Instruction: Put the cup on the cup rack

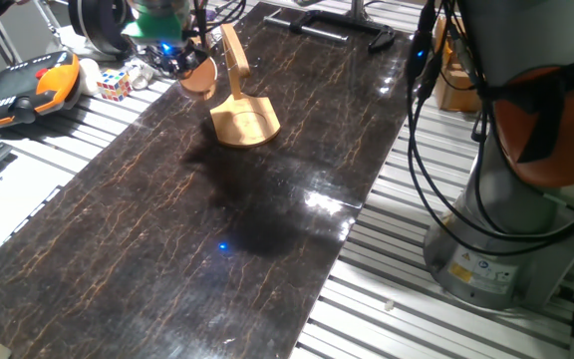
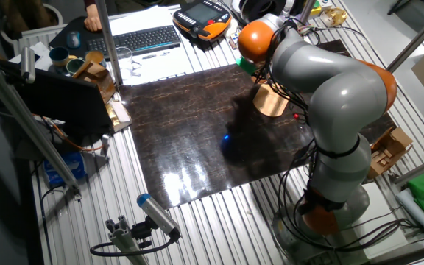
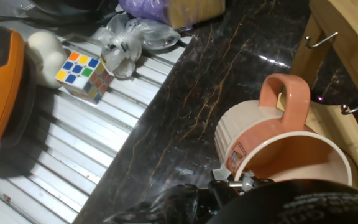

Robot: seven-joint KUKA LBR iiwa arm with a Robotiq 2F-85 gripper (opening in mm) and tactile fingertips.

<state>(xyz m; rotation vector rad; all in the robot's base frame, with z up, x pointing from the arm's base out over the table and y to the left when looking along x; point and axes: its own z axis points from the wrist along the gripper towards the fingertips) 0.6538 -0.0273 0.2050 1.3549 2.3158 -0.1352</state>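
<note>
The cup [image 3: 277,146] is pinkish-salmon with a paler ribbed outside and a loop handle [image 3: 284,94]. It hangs tilted in the air, its mouth toward the hand camera. My gripper [image 3: 240,184] is shut on its near rim, seen only at the bottom edge of the hand view. In one fixed view the cup [image 1: 199,76] is held just left of the cup rack's upright post [image 1: 233,55], above the tan wooden base [image 1: 245,122]. The post [image 3: 347,37] with metal hooks [image 3: 321,40] stands right beside the cup. In the other fixed view the arm hides cup and gripper; only the base [image 2: 273,103] shows.
A Rubik's cube [image 3: 82,74], a white rounded object [image 3: 45,50], a crumpled plastic bag [image 3: 126,40] and an orange teach pendant [image 1: 23,88] lie on the slatted surface left of the dark marble board [image 1: 217,259]. The robot's base [image 1: 506,199] stands at the right.
</note>
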